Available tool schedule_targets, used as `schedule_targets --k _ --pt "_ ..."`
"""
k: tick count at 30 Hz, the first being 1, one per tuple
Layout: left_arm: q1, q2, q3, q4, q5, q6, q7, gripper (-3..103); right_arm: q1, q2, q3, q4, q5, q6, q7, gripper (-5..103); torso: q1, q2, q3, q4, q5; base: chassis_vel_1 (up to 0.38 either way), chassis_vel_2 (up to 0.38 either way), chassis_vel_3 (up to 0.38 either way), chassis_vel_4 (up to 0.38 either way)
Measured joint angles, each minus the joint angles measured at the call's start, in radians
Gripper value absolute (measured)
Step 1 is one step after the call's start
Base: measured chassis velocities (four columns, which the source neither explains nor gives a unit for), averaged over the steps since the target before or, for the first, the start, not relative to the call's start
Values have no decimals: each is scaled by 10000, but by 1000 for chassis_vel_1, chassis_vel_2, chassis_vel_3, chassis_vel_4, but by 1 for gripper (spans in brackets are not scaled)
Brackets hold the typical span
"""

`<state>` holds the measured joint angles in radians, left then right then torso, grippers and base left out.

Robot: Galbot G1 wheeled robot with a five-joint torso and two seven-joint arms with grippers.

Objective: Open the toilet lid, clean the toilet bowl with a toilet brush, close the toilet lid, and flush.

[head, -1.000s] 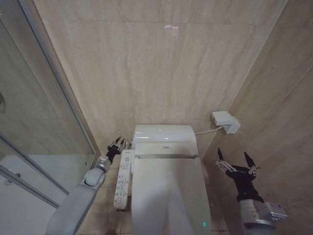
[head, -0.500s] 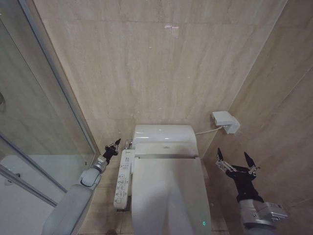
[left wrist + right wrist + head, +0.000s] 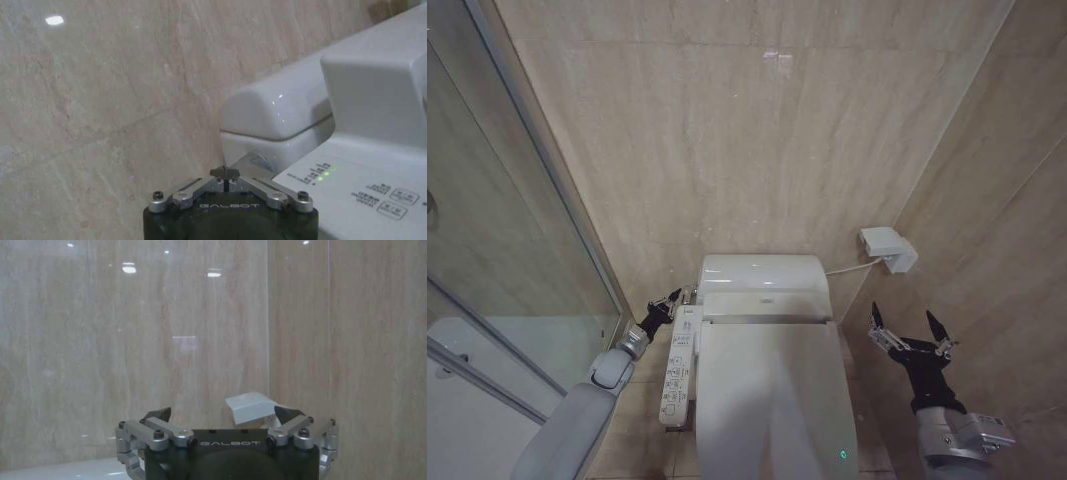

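Toilet lid [image 3: 772, 400] lies flat and closed over the bowl, smooth white face up, a small green indicator light near its front edge. With the lid down and nothing in either claw, the run looks to be at its last step: the flush.

Left claw [image 3: 667, 305], fingers pinched together to a single point, sits just beside the rear end of the side control panel [image 3: 679, 365], at the gap between that panel and the tank housing [image 3: 765, 274]. In the left wrist view the clenched tip [image 3: 225, 173] points at a small round metal fitting at the foot of the housing [image 3: 283, 115], very near it; contact cannot be confirmed. Lit green dots on the panel [image 3: 360, 187] lie off to one side of the tip.

Change over the last second: the left claw has moved slightly in toward the toilet, at about the same height, near the panel's rear corner. Its forearm has swung with it. Judgement: this is an approach to press a flush control with the closed tip.

Right claw [image 3: 912, 335] hangs spread wide open, empty, well apart from the lid on its far side, below the wall outlet box [image 3: 887, 248]; unchanged across all three head frames. Lid and panel also unchanged.
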<state>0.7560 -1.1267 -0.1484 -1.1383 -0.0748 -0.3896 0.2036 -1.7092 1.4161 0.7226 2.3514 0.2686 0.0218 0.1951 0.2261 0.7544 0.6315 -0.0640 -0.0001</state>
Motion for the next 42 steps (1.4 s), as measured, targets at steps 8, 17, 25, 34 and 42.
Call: schedule_targets --k 8,17,25,34,42 --pt "-199 58 234 20 -15 -127 247 0 0 0 0 0 0 0 0 100 0 0 0 1 2 0 0 0 0" --pt "-299 33 337 337 -55 -234 400 0 0 1 0 0 0 0 0 100 0 0 0 1 2 0 0 0 0" --pt "-197 89 215 361 -74 -307 550 0 0 0 0 0 0 0 0 100 1 0 1 -3 -2 0 0 0 0" --pt "-98 133 24 489 -70 -357 651 0 0 0 0 0 0 0 0 100 0 0 0 1 -1 0 0 0 0" --pt "9 28 -64 436 60 -311 654 0 0 0 0 0 0 0 0 100 1 0 0 1 0 0 0 0 0"
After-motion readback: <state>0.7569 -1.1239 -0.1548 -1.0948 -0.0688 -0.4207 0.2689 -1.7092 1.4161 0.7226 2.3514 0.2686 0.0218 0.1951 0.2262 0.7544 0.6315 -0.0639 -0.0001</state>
